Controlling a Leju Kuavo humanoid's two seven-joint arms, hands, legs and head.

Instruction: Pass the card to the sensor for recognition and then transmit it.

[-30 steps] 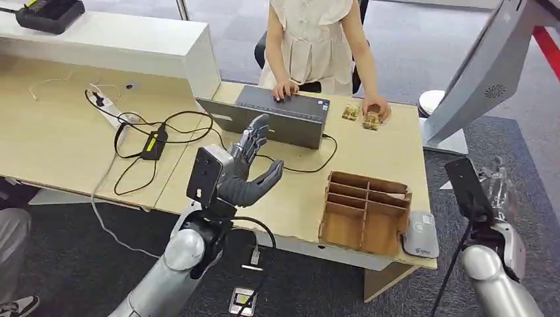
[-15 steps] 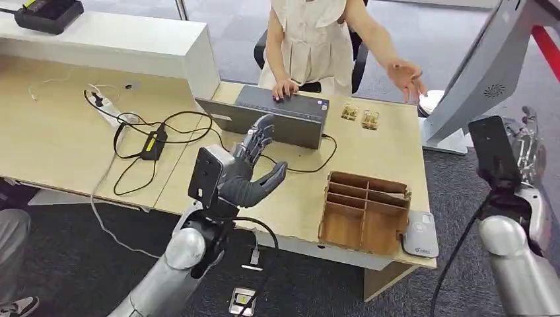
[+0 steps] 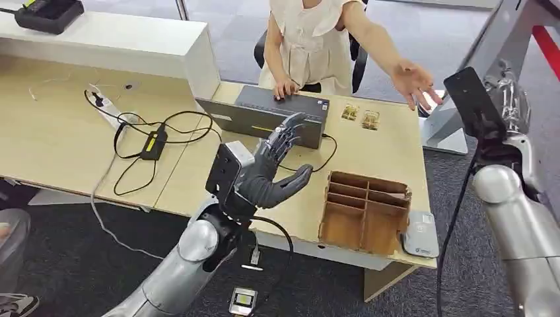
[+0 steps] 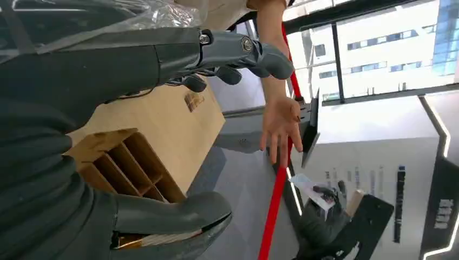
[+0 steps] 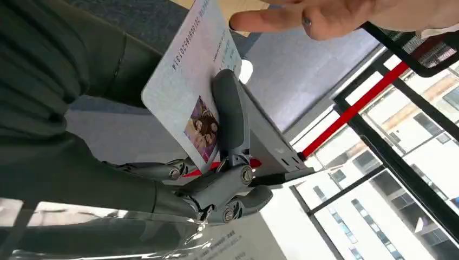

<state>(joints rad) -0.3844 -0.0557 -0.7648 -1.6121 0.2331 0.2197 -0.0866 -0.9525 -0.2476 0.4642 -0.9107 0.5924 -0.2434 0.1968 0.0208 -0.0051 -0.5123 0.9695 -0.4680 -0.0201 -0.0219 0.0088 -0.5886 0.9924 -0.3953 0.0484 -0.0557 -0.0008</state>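
your right hand [image 5: 216, 179] pinching ID card [image 5: 192, 86] between thumb and fingers, card just below person's open hand [image 5: 319, 16], your left hand [image 3: 274, 168] spread, holding nothing, beside wooden organizer [image 3: 365, 211]

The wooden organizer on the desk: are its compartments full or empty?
Empty, as far as they show: the wooden organizer has bare brown slots in the head view, and its dividers stand with nothing between them in the left wrist view.

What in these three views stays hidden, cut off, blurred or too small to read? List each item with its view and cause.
- Card, right wrist view: small print too fine to read; a finger crosses its face.
- Right hand, head view: the black wrist camera block covers its grip.
- Wooden organizer, head view: compartment floors lie in shadow.
- Person, head view: cut off by the top edge.
- Grey reader, head view: markings too small.
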